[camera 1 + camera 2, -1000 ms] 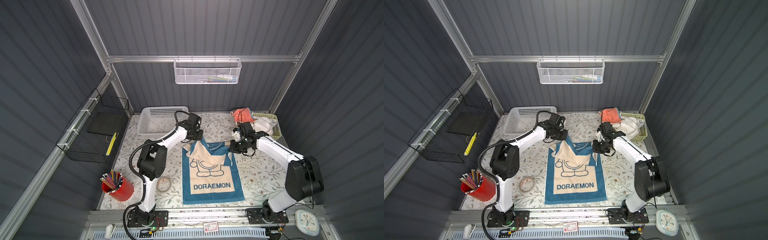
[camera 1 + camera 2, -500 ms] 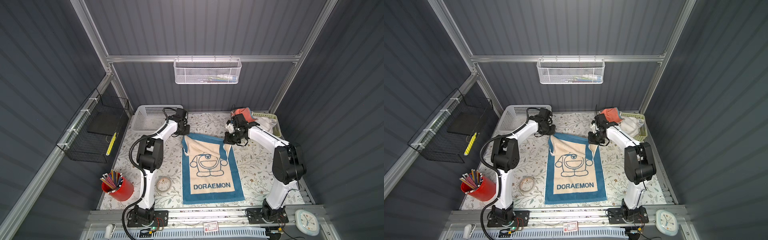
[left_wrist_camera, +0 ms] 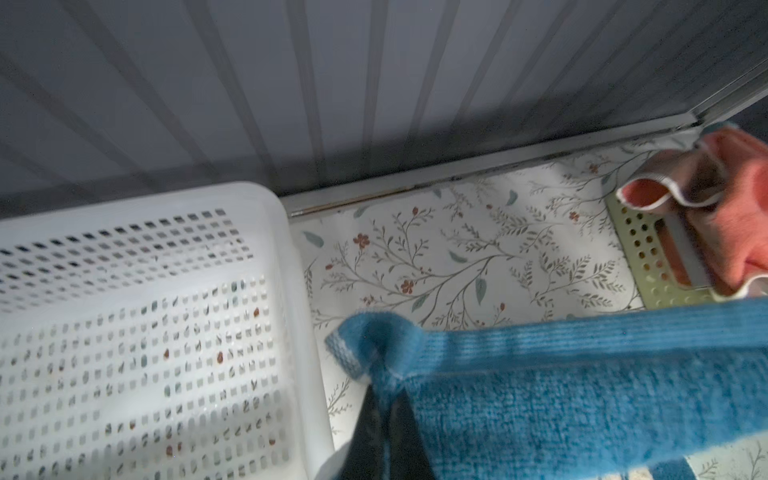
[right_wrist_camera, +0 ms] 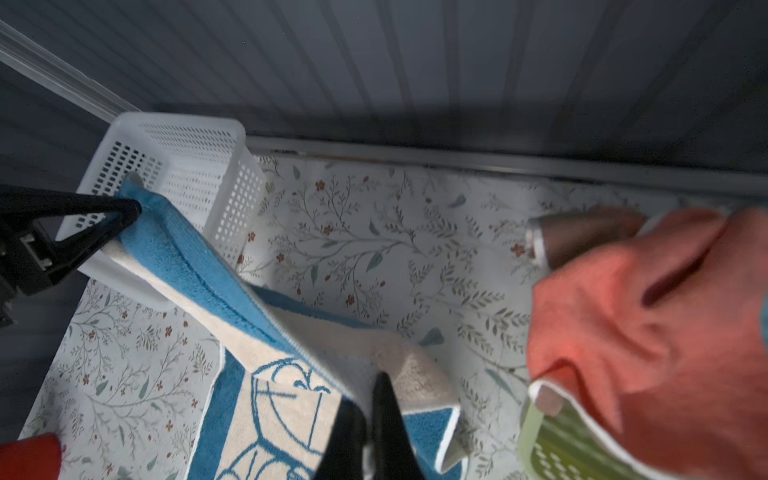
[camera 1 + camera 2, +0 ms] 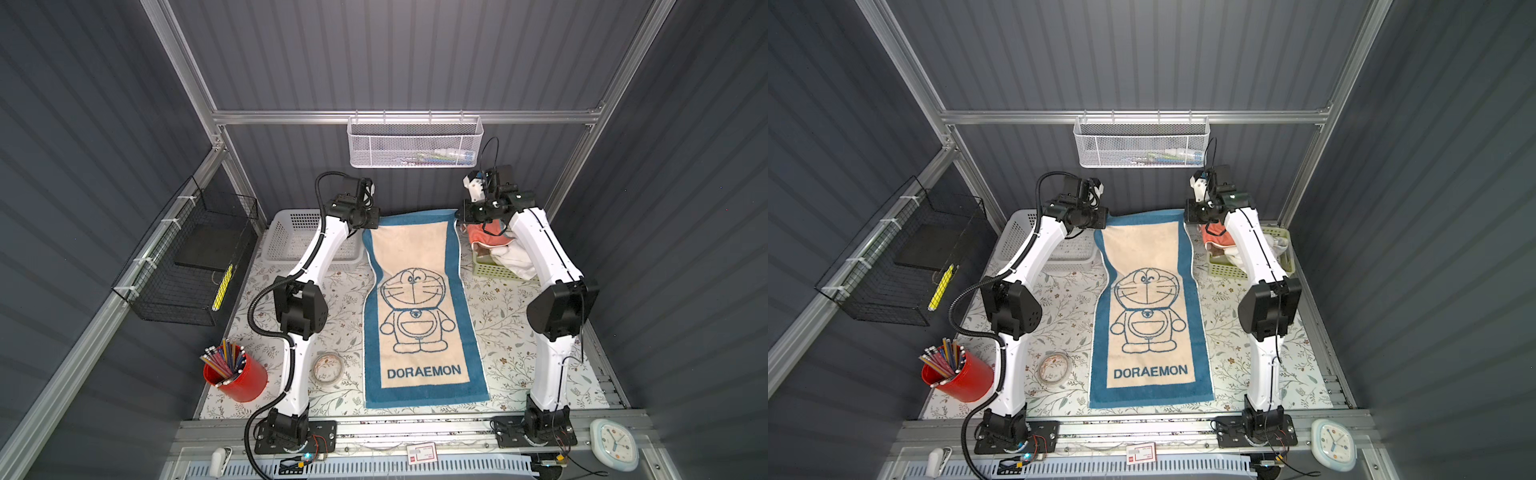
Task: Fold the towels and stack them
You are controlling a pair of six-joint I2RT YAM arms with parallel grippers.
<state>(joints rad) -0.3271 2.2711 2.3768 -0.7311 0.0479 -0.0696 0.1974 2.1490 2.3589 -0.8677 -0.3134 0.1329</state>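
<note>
Spanning the surface's middle from front edge to far edge, the blue towel (image 5: 419, 307) hangs by its far corners: left jaws clenched on one, right jaws clenched on the other (front end lies flat). Coral towel (image 5: 484, 235) and white towel (image 5: 513, 259) sit in the green basket (image 5: 494, 272), far right corner.

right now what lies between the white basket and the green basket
The blue towel, its far end raised, lies between the white basket and green basket, seen in both top views.
</note>
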